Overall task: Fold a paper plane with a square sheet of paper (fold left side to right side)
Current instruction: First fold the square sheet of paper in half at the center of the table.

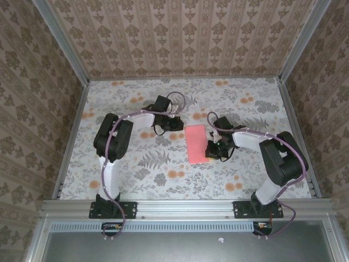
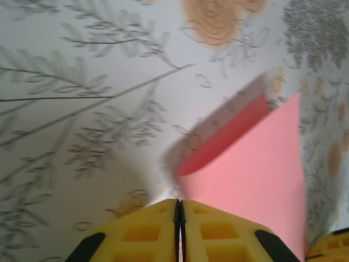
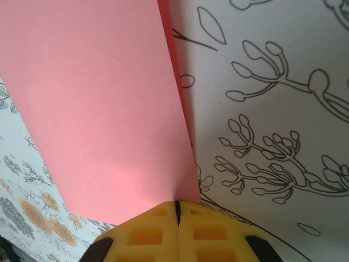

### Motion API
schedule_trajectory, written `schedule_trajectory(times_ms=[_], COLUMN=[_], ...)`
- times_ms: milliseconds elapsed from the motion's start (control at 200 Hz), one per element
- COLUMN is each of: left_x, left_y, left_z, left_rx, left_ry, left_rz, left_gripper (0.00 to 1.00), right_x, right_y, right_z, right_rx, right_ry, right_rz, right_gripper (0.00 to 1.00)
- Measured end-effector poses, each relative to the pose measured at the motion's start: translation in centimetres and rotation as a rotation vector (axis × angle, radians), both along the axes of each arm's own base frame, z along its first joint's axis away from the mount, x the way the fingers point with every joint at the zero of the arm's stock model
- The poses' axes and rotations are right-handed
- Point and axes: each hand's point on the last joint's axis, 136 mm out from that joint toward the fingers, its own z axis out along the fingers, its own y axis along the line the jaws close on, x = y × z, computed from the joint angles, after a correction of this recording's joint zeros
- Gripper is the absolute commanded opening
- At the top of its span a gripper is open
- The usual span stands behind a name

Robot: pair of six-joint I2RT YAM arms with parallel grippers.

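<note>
- Mid-table, on the flowered cloth [image 1: 136, 164], one square sheet of paper [image 1: 194, 143] lies folded double.
- Two arms flank it: left gripper [image 1: 177, 124] near its far-left corner, right gripper [image 1: 210, 152] on its near-right edge.

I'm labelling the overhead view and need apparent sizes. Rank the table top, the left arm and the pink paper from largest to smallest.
1. table top
2. left arm
3. pink paper, clearly the smallest
</note>
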Motion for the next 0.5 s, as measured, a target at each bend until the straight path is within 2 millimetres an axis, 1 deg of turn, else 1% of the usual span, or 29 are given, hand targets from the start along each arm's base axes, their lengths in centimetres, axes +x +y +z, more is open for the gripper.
schedule_trajectory(times_ms=[80, 175, 265, 370, 500], left_x=[-0.7, -1.5, -1.4, -0.8, -0.3], left_y=[-1.2, -2.4, -3.2, -3.5, -3.4], left_z=[0.8, 1.1, 1.2, 0.6, -0.8], left_rx=[-0.015, -0.022, -0.027, -0.024, -0.008], left_ry=[-0.02, -0.029, -0.036, -0.034, -0.016], left_rz=[-0.029, -0.057, -0.07, -0.066, -0.058], left_gripper=[0.12, 0.12, 0.12, 0.12, 0.12], right_x=[0.0, 0.0, 0.0, 0.0, 0.0], right_y=[0.0, 0.0, 0.0, 0.0, 0.0], right_z=[0.0, 0.0, 0.0, 0.0, 0.0], right_rx=[0.0, 0.0, 0.0, 0.0, 0.0], right_ry=[0.0, 0.0, 0.0, 0.001, 0.001], right_rz=[0.0, 0.0, 0.0, 0.0, 0.001], right_gripper=[0.02, 0.02, 0.02, 0.02, 0.02])
